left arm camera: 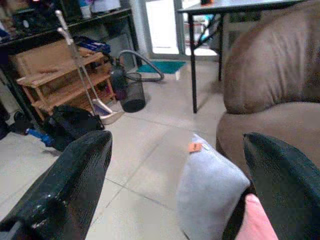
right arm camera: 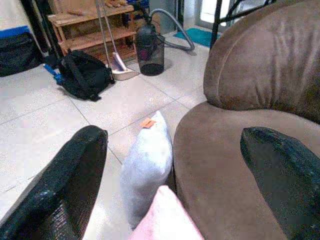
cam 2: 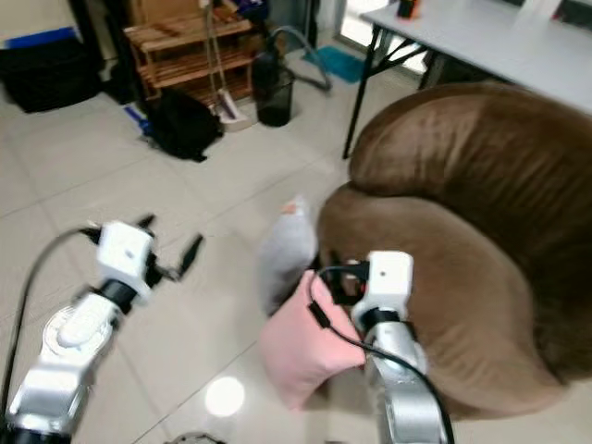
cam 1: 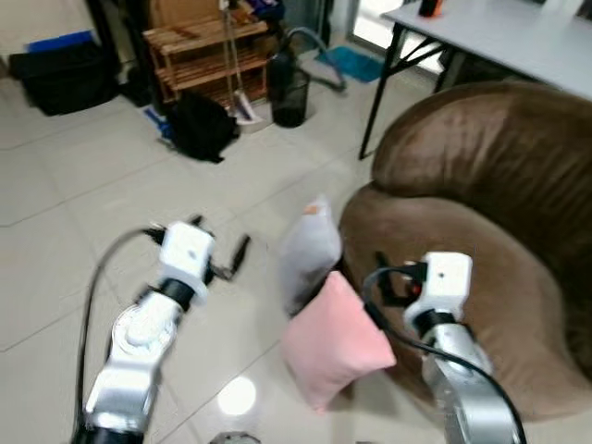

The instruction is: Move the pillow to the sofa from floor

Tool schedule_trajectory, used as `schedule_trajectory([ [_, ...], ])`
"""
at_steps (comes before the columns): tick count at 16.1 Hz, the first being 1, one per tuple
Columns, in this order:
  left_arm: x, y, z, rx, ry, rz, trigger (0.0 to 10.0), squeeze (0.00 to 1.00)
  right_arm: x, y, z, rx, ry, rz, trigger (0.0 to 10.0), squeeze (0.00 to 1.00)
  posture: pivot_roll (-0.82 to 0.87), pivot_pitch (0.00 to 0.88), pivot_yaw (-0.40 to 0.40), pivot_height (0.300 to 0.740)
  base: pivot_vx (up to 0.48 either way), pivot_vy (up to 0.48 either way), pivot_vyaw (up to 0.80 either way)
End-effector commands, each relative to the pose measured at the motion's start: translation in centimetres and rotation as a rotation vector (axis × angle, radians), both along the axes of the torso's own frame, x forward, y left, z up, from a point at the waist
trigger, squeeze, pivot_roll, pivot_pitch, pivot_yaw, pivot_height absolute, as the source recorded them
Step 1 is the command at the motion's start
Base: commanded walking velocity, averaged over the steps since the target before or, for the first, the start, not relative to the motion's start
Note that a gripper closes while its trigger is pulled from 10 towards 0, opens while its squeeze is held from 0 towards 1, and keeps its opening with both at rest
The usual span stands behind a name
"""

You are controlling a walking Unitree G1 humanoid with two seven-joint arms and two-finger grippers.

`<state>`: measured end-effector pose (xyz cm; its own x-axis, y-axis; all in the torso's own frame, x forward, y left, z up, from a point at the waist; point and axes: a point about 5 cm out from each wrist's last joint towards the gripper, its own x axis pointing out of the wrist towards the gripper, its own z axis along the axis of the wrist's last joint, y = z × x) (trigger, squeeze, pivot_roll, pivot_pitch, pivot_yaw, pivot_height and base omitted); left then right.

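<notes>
**Two pillows on the tiles against the brown sofa, both grippers empty**

The landmark is the large round brown velvety sofa (cam 1: 481, 240). Far to its left, above bare white floor tiles (cam 1: 65, 268), the left gripper (cam 1: 227, 259) is raised with its two black fingers (left arm camera: 70, 190) spread wide apart and nothing between them. Beyond it, further from the sofa, lie a black backpack (cam 1: 199, 125), a wooden slatted shelf (cam 1: 199, 51) and a black mesh bin (cam 1: 289, 92). Leaning against the sofa's left front edge stands the grey fabric pillow (cam 1: 310, 254), upright on the floor with a small orange tag at its top corner. Touching it, and also resting on the floor against the sofa's base, is the pink square pillow (cam 1: 335, 340), tilted on one corner. The right gripper (right arm camera: 170, 165) hangs over the sofa's front left edge just beside the pink pillow, fingers held wide apart and empty. Behind the sofa stands a grey table with black legs (cam 1: 499, 37).
</notes>
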<state>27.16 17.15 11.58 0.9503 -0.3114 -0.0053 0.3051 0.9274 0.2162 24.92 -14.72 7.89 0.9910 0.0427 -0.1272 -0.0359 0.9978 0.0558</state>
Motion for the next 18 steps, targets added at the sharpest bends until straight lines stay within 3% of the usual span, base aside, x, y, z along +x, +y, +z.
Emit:
schedule_trajectory([
  [1, 0.1, -0.4, -0.3, -0.035, -0.003, -0.025, 10.0, 0.0, -0.4, -1.1, 0.1, 0.017, -0.01, -0.061, 10.0, 0.0, 0.1, 0.092, 0.022, 0.74, 0.0, 0.0, 0.0],
  [7, 0.3, -1.7, -1.4, -0.087, 0.021, -0.022, 10.0, 0.0, -1.1, -2.9, 0.5, -0.047, -0.022, -0.146, 10.0, 0.0, 0.05, 0.081, -0.03, 0.735, 0.0, 0.0, 0.0],
  [18, 0.2, -2.2, -1.3, -0.083, 0.014, -0.033, 10.0, 0.0, -1.1, -3.0, 0.9, -0.066, -0.03, -0.147, 10.0, 0.0, 0.04, 0.085, -0.059, 0.625, 0.0, 0.0, 0.0],
])
